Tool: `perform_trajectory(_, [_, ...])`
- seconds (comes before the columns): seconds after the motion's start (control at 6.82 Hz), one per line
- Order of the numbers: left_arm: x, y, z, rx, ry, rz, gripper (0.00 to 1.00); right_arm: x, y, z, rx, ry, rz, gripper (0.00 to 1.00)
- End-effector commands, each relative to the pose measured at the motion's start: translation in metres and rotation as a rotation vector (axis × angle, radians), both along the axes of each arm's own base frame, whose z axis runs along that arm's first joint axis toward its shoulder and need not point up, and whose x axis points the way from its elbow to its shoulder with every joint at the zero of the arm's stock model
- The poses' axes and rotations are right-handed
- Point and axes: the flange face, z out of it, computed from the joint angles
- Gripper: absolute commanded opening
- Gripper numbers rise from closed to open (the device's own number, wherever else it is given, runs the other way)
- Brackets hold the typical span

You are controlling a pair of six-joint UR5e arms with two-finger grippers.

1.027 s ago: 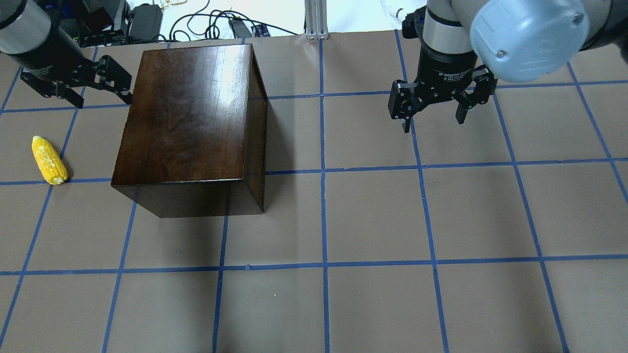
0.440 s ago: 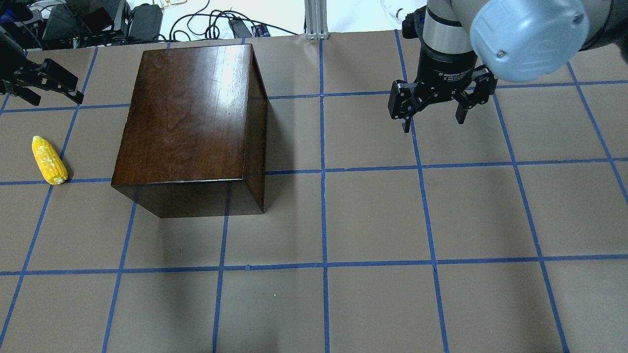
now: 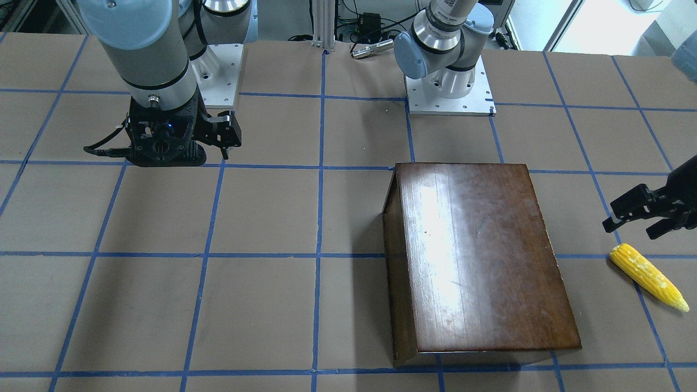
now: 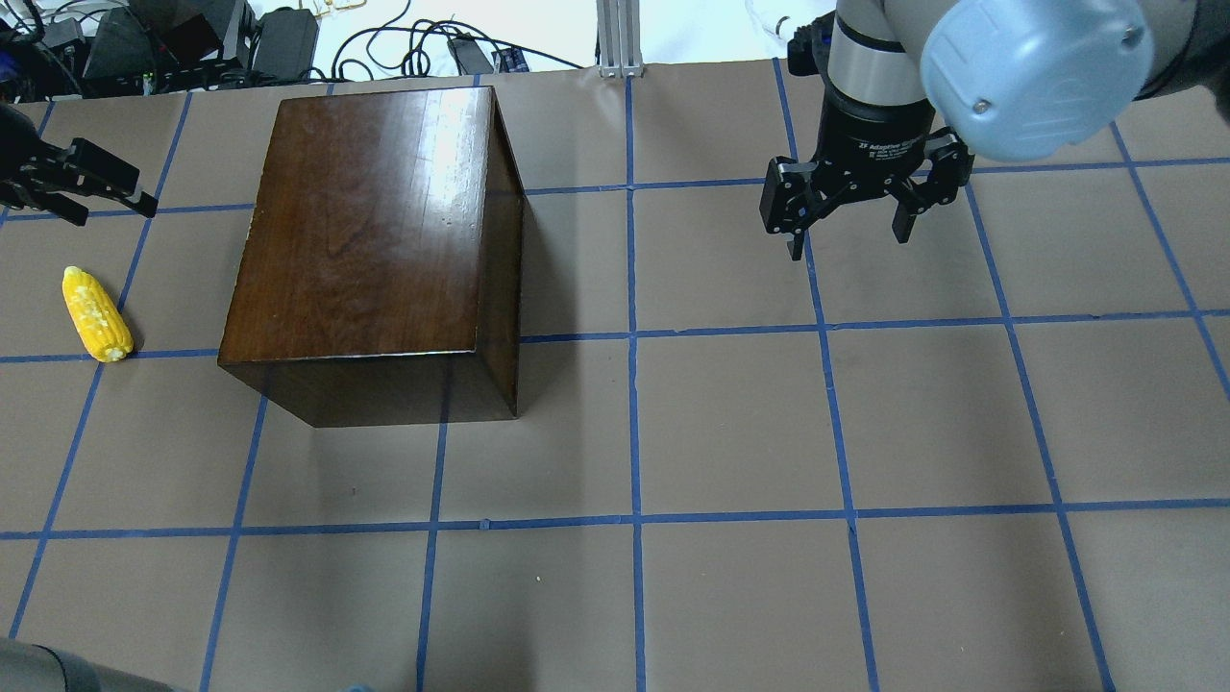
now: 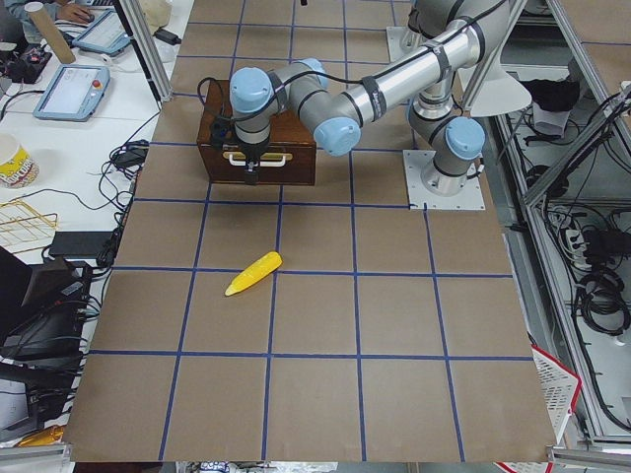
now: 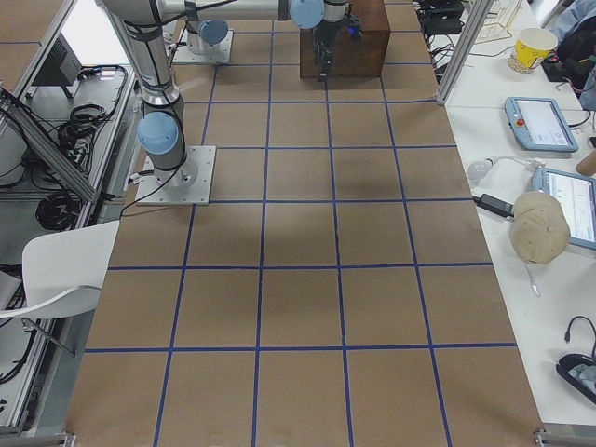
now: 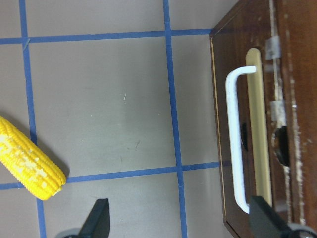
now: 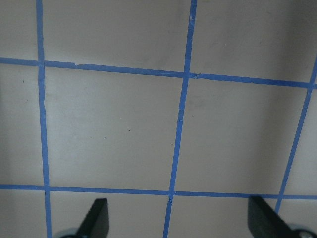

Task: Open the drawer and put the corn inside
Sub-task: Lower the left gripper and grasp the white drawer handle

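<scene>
The left gripper, jaws wide and empty, hovers by the shut drawer. Its white handle runs crosswise to the closing line, offset toward 1 finger, the corn beyond the other. The right gripper, also wide, is far off

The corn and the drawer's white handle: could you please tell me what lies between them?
Only bare table crossed by blue tape separates the corn from the handle, as the left wrist view shows.
</scene>
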Motion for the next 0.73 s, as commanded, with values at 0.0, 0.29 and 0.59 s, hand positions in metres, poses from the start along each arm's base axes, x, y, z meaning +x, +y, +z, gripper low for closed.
perform_trajectory(0.0, [-0.004,-0.013,-0.032,0.02,0.089,0.02,1.0,0.0,0.0,0.0,0.0,0.0,0.0,1.0])
perform_trajectory(0.29, [-0.019,-0.022,-0.053,0.043,0.123,0.001,1.0,0.0,0.0,0.0,0.0,0.0,0.0,1.0])
perform_trajectory(0.59, [-0.036,-0.036,-0.073,0.045,0.123,-0.044,1.0,0.0,0.0,0.0,0.0,0.0,0.0,1.0])
